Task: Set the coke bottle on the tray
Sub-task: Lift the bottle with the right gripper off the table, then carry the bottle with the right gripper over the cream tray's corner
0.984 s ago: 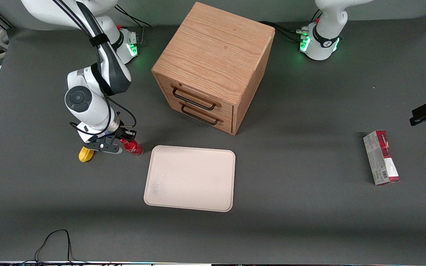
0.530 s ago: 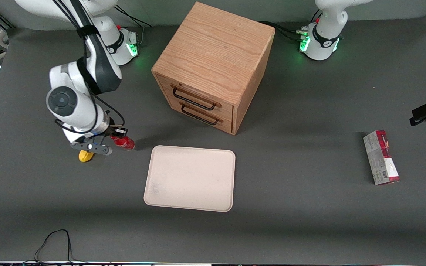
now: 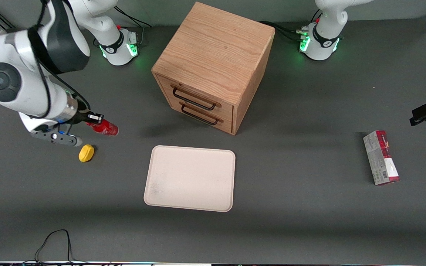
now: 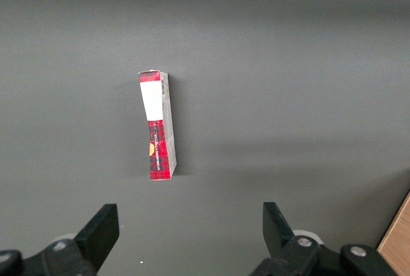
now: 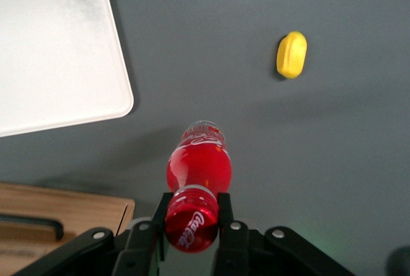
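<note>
Grip confirmed: my gripper (image 5: 190,223) is closed on the bottle (image 5: 197,167) at the cap end, one finger (image 5: 145,241) on each side of the neck, so the body hangs free below and nothing is crushed; bottle is clear of the table and carried high, toward the working arm's end, as the front view shows it at (image 3: 104,127) with my gripper (image 3: 94,119) above the dark surface; height appears chosen to pass over the low rim without scraping. Tray (image 3: 190,178) lies flat and bare in front of the cabinet (image 3: 213,66), nearer the front camera than it, well apart from the bottle; its rounded corner (image 5: 115,97) shows in the wrist view, so the target is in sight. Lemon (image 3: 86,153) sits on the table below, untouched, apart from the bottle. Carton (image 3: 381,157) lies toward the parked arm's end, no concern. Judgement: transport stage; placing not yet done; next move calls for a sideways carry over the tray, then a lowering; risk is the bottle swinging in so narrow a hold.
</note>
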Robot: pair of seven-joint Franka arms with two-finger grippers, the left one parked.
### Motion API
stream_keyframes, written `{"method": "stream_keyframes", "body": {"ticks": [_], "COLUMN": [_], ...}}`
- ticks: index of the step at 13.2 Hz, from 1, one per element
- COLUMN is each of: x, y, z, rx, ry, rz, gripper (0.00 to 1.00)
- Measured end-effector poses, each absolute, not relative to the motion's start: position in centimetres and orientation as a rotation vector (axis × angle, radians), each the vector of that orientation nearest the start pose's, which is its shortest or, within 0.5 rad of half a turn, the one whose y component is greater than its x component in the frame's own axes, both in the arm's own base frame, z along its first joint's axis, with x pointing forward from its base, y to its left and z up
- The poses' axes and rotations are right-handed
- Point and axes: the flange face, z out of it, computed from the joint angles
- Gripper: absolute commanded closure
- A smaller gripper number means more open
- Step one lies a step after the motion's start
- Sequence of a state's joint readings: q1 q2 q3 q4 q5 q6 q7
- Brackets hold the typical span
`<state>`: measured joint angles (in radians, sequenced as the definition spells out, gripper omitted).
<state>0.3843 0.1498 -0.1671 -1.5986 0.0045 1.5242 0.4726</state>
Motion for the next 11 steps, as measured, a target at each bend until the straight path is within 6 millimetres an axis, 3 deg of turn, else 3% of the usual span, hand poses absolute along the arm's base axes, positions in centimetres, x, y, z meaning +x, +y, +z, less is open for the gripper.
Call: {"method": "stream_keyframes", "body": {"ticks": [3, 6, 8, 11], "x": [56.6, 56.5, 57.7, 62.2], "y": [12.6, 11.9, 12.0, 13.7], "z": [57.3, 60.3, 59.9, 56.9], "rx": [-3.168, -3.153, -3.151, -3.14], "ry": [0.427, 0.445, 0.454, 0.454], "rz": [0.319, 0.308, 0.338, 0.367], "gripper": [1.0, 1.0, 1.0, 1.0]}}
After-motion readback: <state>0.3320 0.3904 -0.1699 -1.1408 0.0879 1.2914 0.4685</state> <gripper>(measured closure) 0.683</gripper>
